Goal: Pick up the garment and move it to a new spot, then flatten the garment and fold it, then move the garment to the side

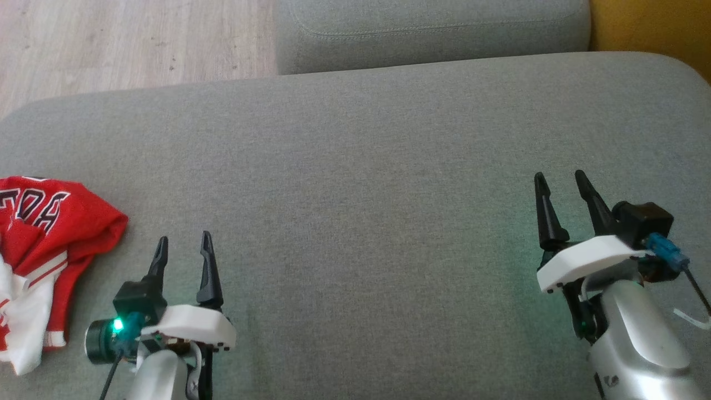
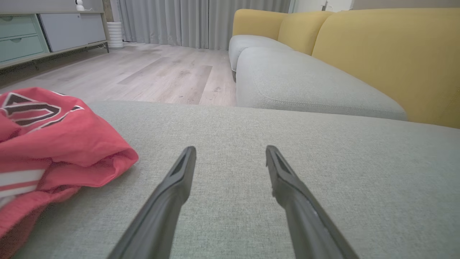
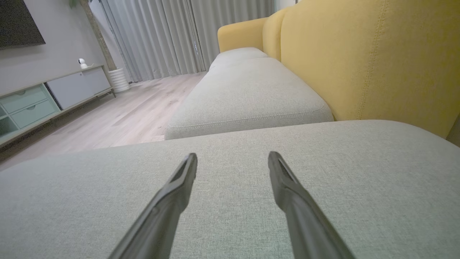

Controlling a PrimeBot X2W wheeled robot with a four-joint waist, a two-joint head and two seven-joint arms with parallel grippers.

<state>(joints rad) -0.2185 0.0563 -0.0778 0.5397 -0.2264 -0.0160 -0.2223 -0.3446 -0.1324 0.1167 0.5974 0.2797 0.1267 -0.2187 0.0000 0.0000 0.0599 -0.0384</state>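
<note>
The garment [image 1: 41, 244] is a red and white jersey with dark lettering, lying crumpled at the left edge of the grey sofa cushion [image 1: 355, 166]. In the left wrist view the garment [image 2: 54, 144] bunches up just left of my fingers. My left gripper [image 1: 184, 245] hovers low over the cushion a short way right of the jersey, open and empty; the same gripper [image 2: 230, 153] shows bare cushion between its fingers. My right gripper [image 1: 560, 182] is far to the right over bare cushion, open and empty, as its wrist view [image 3: 233, 158] confirms.
A second grey seat cushion [image 1: 433, 28] lies beyond the one I work over. The yellow backrest [image 3: 370, 57] runs along the right. Wooden floor [image 1: 122, 39] lies past the cushion's far left edge, with a low sideboard [image 2: 43, 32] and curtains beyond.
</note>
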